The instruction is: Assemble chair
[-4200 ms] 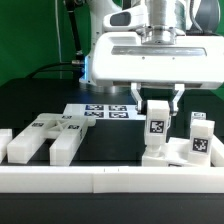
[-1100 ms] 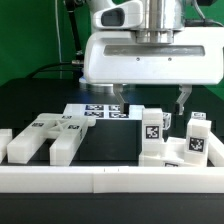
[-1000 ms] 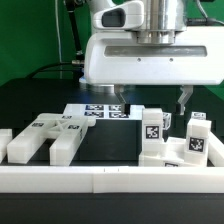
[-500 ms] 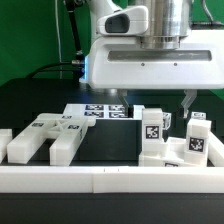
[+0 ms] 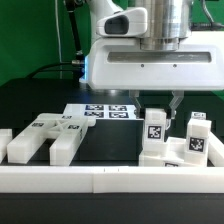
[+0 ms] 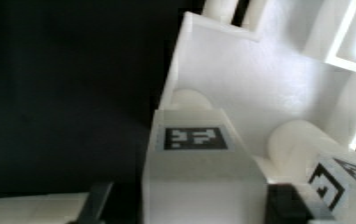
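The upright chair piece (image 5: 155, 128) stands clamped between the two fingers of the pincer (image 5: 158, 103).

Tagged white chair part (image 6: 201, 150) fills view; second tagged part (image 6: 335, 178) beside.

The gripper (image 5: 158, 103) runs off the exterior view's top edge and hides part of the marker board's right end. The foot of the upright chair piece (image 5: 155, 130) shows above the near border rail. The fingers (image 5: 177, 100) touch that piece, and the wrist view cuts off a second tagged piece (image 6: 344, 182).
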Controlling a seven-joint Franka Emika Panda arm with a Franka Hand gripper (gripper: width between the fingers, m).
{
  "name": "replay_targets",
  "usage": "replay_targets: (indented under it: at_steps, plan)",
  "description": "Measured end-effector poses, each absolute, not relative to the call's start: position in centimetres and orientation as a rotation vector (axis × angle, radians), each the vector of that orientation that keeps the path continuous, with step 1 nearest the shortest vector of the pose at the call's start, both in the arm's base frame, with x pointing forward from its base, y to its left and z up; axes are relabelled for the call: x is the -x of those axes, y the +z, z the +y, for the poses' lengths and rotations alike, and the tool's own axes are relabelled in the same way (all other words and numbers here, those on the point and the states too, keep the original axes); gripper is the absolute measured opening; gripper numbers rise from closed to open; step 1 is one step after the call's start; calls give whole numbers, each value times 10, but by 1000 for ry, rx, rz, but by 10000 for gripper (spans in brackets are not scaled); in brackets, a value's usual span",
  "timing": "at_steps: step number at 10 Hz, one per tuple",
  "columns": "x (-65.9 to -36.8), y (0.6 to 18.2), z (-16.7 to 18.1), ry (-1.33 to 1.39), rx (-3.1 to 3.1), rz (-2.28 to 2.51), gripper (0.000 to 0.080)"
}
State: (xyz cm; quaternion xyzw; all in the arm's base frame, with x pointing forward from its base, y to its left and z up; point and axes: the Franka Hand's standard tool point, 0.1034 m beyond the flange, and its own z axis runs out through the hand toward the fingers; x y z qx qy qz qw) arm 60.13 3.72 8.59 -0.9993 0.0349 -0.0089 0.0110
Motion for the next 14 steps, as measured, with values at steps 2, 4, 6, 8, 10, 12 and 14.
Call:
replay_targets:
  at_steps: [2,4,6,8,10,12,14]
  plan:
    - [-601,86,37,-25,3103,300,288]
    - [-601,85,37,-22,3065,563,288]
    - [-601,85,37,-18,2999,812,289]
    - [-602,85,37,-22,2886,1120,289]
    - [-602,84,37,-14,2738,1413,290]
    - [-604,84,38,-19,2625,1586,290]
    - [-604,84,40,-9,2518,1740,290]
